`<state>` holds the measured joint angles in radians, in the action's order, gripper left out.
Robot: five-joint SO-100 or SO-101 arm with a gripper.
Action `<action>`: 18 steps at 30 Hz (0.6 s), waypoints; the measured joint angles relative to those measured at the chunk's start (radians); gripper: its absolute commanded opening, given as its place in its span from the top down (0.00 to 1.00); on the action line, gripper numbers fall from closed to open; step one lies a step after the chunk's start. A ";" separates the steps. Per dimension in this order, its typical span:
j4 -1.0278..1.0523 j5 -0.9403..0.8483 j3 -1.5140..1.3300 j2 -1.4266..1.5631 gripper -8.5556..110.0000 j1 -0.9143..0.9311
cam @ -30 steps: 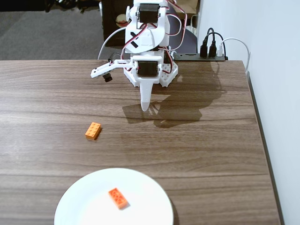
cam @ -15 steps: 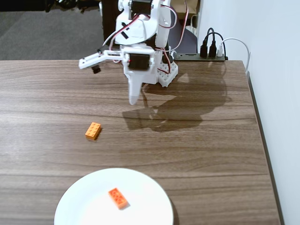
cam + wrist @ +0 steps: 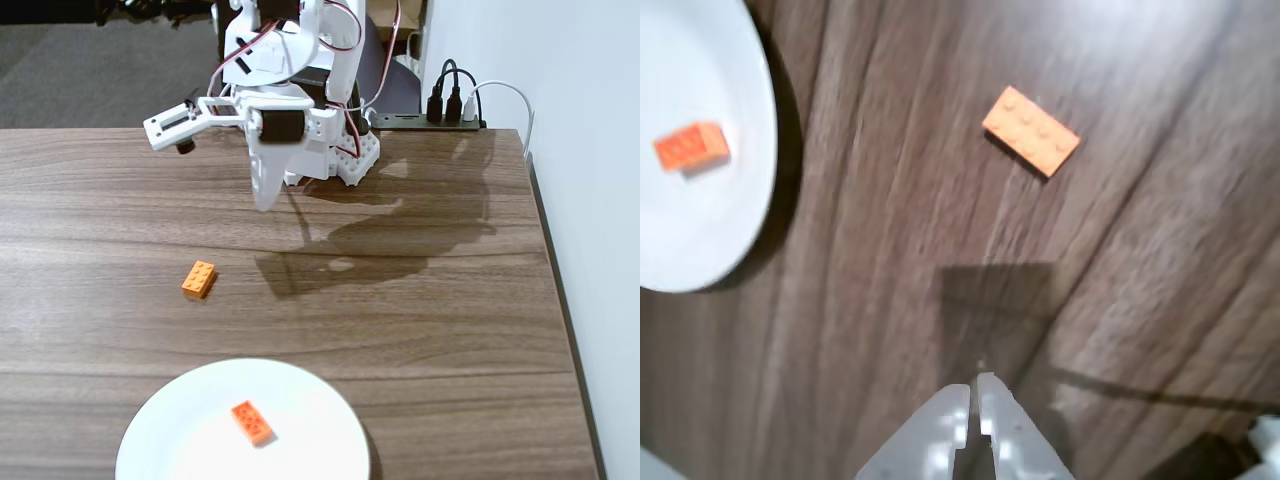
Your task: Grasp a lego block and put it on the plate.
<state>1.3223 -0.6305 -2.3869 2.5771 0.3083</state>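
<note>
Lego block: the light yellowish-orange lego block is lying flat on the wooden table, left of centre in the fixed view, studs up and untouched; in the wrist view it is sitting far and to the right of the fingertips.

Plate: the white plate is sitting at the near edge of the table in the fixed view, apart from the lego block; in the wrist view its rim is showing at the far left.

Red-orange brick: a deeper red-orange brick is already resting on the plate, near its middle.

Gripper: the gripper is hanging in the air at the far side of the table, pointing down, well apart from the lego block; in the wrist view its fingertips are pressing together with nothing between them.

Progress: one brick is lying on the plate, so that part looks done; the lego block is not yet grasped, so its whole pick and placement are remaining.

Next need: by my judgement the arm is needing to open its jaws, reach nearer and to the left in the fixed view, and come down over the lego block.
</note>
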 measured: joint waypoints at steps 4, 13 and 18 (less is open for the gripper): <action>0.038 -0.137 0.066 -0.057 0.92 0.023; 0.109 -0.428 0.152 -0.109 0.92 0.109; 0.135 -0.591 0.172 -0.112 0.92 0.173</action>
<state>1.4573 -1.2210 -2.2151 2.4651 0.4817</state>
